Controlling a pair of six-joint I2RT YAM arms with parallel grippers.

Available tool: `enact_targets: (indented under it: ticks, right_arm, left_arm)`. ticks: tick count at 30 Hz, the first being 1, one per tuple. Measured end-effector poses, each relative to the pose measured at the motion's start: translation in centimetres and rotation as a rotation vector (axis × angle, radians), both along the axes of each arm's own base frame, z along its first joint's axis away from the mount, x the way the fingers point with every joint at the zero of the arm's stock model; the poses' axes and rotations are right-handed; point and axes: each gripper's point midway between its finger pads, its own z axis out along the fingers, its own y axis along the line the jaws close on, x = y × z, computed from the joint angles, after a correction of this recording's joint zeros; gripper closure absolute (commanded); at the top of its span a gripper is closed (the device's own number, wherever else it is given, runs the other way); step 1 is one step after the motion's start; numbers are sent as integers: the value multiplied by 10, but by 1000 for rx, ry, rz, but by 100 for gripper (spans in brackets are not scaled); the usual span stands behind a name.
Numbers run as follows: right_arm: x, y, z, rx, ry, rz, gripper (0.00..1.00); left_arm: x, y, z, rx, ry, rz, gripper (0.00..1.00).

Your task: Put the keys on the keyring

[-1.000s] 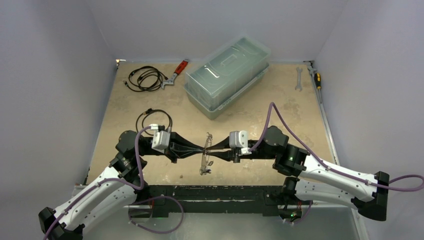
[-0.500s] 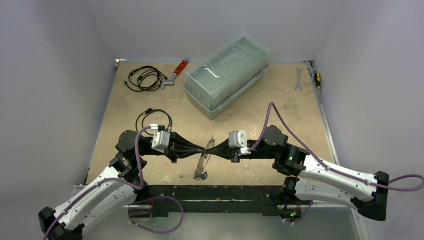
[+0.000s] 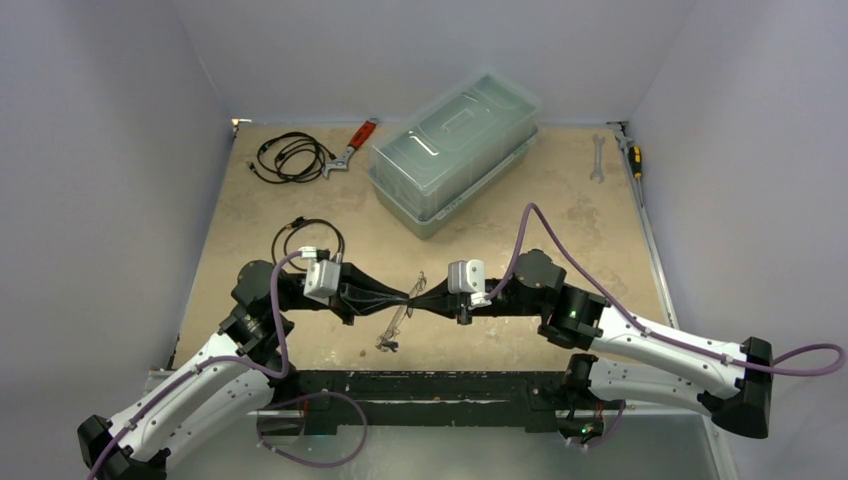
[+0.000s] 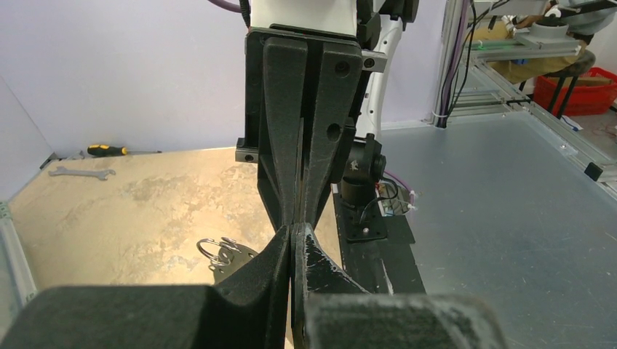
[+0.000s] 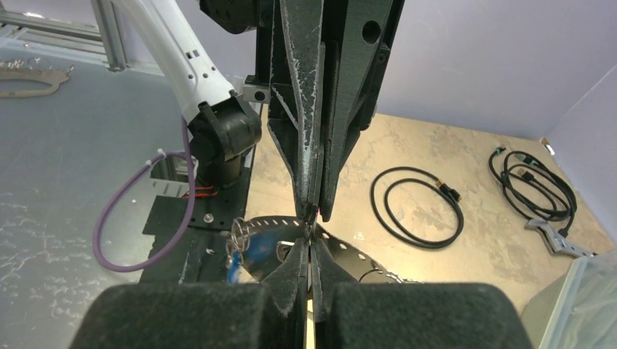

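Worn tan table point(image 3: 300, 200) with tools and cables around a box.
Clear lidded box point(image 3: 455, 150) at 12 o'clock; cable coil point(image 3: 290, 157) touching red-handled tool point(image 3: 352, 146) at 11; cable loop point(image 3: 308, 240) at 9; spanner point(image 3: 598, 157) and screwdriver point(image 3: 633, 157) at 2.

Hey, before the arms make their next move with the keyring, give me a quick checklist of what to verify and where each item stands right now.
1. Left gripper shut on the keyring: ok.
2. Right gripper shut on the keyring, tip to tip with the left: ok.
3. Keyring hangs below the fingertips, its lower end off the table: ok.
4. Keys gathered at the keyring's lower end and threaded on it: cannot tell.
5. Black cable loop and plastic box apart from both grippers: ok.
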Motion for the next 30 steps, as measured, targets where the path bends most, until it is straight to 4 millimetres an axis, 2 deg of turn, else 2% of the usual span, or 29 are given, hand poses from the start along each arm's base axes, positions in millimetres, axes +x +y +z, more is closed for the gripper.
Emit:
enact_targets:
  ticks: [2,6,9,24,30]
  right_arm:
    - [0,-1,1,3,1,-4,100]
    - [0,-3,5,16,2,-13,77]
    - [-1,-5,10,30,0,-12,69]
    - [1,-1,7,26,4,-11,69]
    - [2,1,6,23,5,-12,73]
  left_arm:
    - [0,0,0,-1,0,1,100]
    - [2,1,2,-6,-3,11,100]
    - [3,1,2,-8,-2,19,100]
    - [5,1,2,-9,0,29,100]
    - [5,1,2,-9,0,29,100]
